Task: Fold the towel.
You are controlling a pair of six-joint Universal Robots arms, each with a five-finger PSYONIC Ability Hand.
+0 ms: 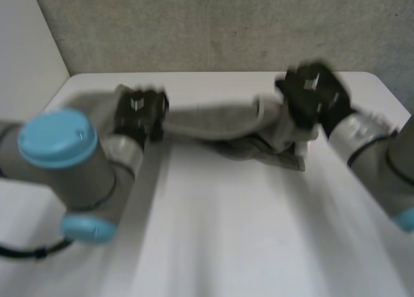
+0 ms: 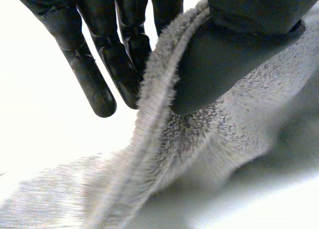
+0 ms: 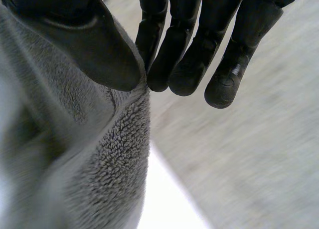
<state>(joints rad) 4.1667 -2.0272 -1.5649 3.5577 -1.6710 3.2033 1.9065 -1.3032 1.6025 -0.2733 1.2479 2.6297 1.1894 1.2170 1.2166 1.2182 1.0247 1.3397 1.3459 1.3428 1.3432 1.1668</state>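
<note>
Pinching the grey towel (image 1: pixel 213 121) between thumb and fingers, my left hand (image 1: pixel 139 110) and right hand (image 1: pixel 314 93) held it stretched over the table (image 1: pixel 246 239).

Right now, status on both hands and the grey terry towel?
Left hand pinching grey terry towel edge; right hand pinching the other end. Towel stretched between, slack bunched by right hand. No obstruction seen.

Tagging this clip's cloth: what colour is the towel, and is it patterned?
The towel is plain grey with a looped pile and no pattern, clearest in the left wrist view.
</note>
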